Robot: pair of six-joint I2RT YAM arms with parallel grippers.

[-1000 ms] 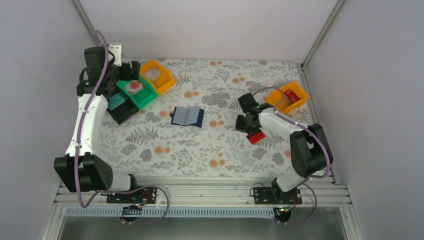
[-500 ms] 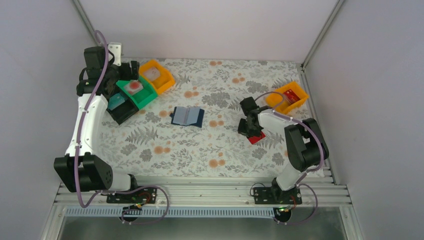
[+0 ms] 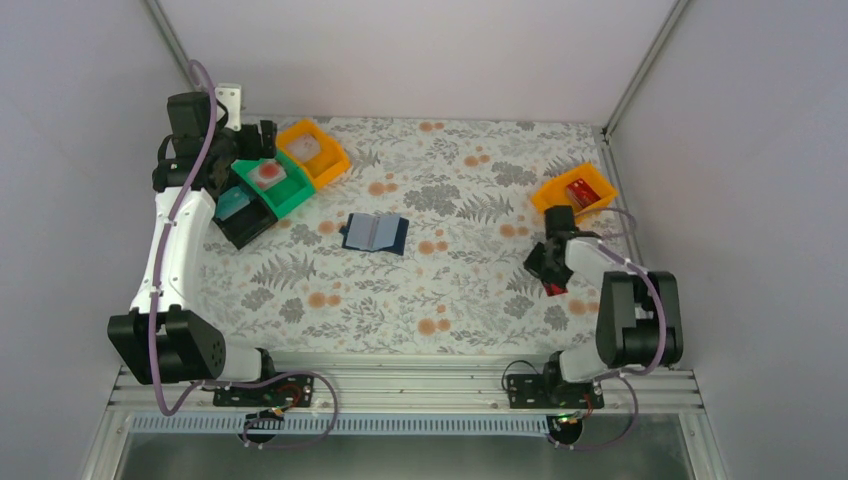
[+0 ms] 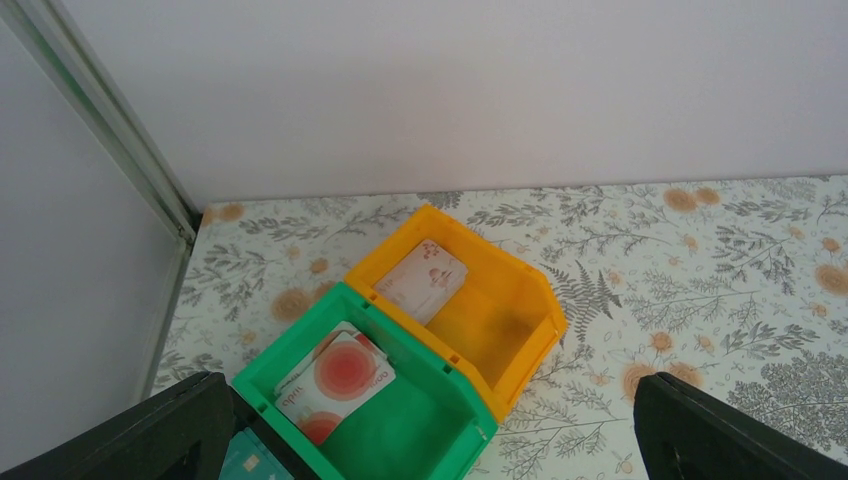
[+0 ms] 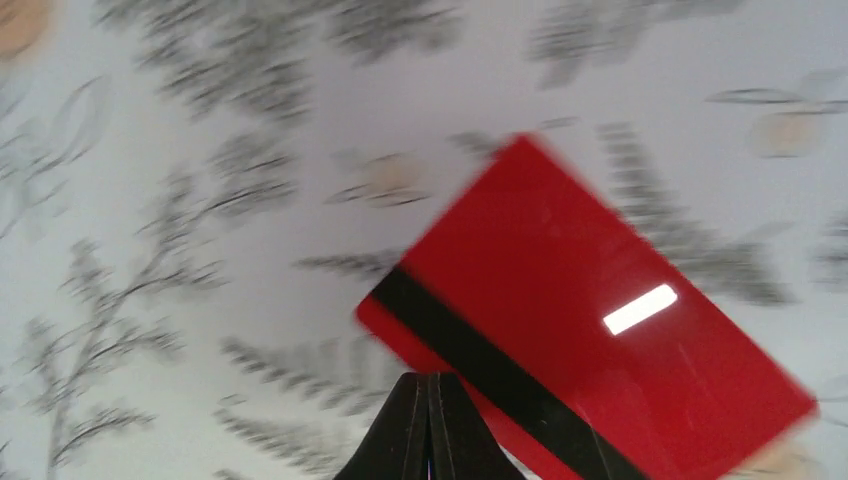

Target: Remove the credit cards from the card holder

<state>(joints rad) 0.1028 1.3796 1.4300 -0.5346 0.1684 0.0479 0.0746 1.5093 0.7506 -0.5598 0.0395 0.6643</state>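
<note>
The card holder [image 3: 373, 233] lies spread open and flat mid-table, blue pockets facing up, likely so each card can be slid free. Well to its right, the right gripper [image 3: 553, 272] is clenched on a red card [image 5: 590, 370]. It pinches the card by one edge, down at the floral table [image 3: 440, 300]. The right orange bin [image 3: 548, 203], farther right of the holder, has another red card inside, so it is a probable drop point. Far left of the holder, the left gripper [image 4: 430, 440] hangs spread wide, holding nothing, above the green bin [image 4: 445, 375]. A pale card [image 4: 335, 383] with red rings rests in that bin. Its small print is unreadable, and the red card shows only a black stripe.
</note>
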